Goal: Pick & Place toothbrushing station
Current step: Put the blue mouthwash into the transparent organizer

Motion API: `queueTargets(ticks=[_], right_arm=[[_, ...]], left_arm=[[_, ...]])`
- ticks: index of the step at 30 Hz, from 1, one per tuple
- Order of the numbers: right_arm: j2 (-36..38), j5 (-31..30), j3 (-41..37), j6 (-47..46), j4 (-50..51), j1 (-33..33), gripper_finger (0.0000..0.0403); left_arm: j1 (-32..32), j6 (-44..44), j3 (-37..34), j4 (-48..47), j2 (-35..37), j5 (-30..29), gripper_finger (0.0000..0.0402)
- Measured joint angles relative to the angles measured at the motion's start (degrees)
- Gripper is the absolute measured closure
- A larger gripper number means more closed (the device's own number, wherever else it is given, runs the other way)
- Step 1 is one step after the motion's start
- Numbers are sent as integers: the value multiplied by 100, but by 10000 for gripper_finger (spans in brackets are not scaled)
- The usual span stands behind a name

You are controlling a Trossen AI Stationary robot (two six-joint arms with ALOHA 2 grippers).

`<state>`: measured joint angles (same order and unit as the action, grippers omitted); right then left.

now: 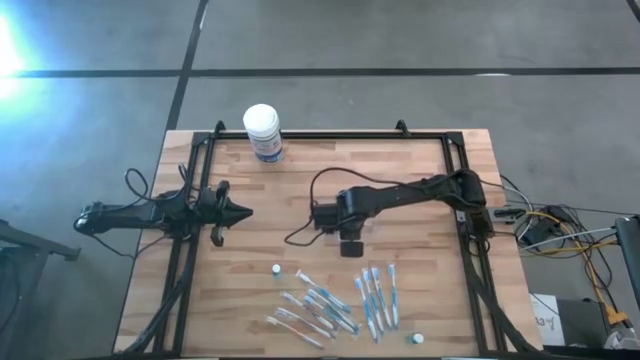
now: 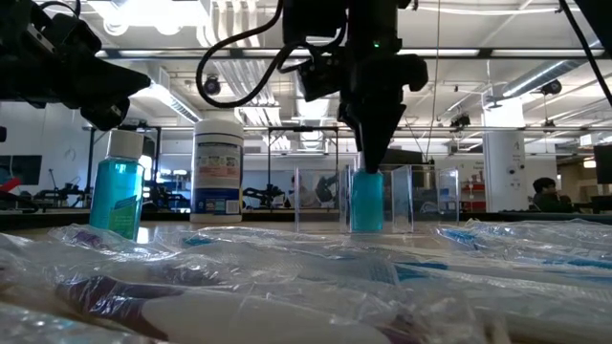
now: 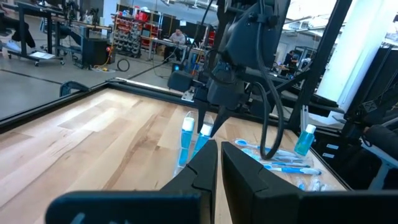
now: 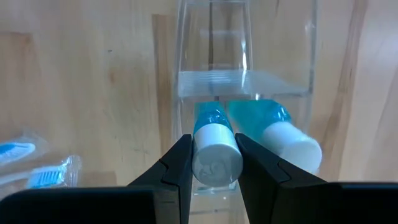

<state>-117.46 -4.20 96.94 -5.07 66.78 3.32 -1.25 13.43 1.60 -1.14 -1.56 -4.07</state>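
The toothbrushing station (image 4: 245,81) is a clear plastic holder with compartments, standing mid-table (image 2: 320,199). Two small blue bottles with white caps are inside it: one free (image 4: 283,134), the other (image 4: 211,118) under my right gripper (image 4: 213,142), which points straight down over the holder (image 2: 368,164) (image 1: 351,245) and is shut on that bottle. My left gripper (image 1: 238,212) waits at the table's left, level, shut on nothing (image 3: 219,163). My right gripper pinches the white cap (image 4: 214,160) of a blue bottle between its two fingers (image 4: 177,174), coming from above and pointing down. The bottle hangs roughly upright below the fingers, its body (image 2: 366,203) inside the clear holder. I cannot tell whether its base rests on the holder's floor.
A white tub with a blue label (image 1: 262,130) stands at the far edge. Several wrapped toothbrushes (image 1: 335,300) lie near the front edge, with another blue bottle (image 2: 118,196) standing beside them. Black frame rails (image 1: 330,135) run around the tabletop.
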Motion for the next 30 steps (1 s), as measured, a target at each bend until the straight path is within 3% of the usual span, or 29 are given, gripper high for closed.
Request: queueTargets(ticks=[14, 30], right_arm=[[3, -33, -54, -54, -319, -62, 248], [201, -25, 25, -223, -52, -60, 263]], left_arm=[[0, -36, -1, -6, 0, -1, 376], [-1, -88, -1, -16, -7, -1, 376]])
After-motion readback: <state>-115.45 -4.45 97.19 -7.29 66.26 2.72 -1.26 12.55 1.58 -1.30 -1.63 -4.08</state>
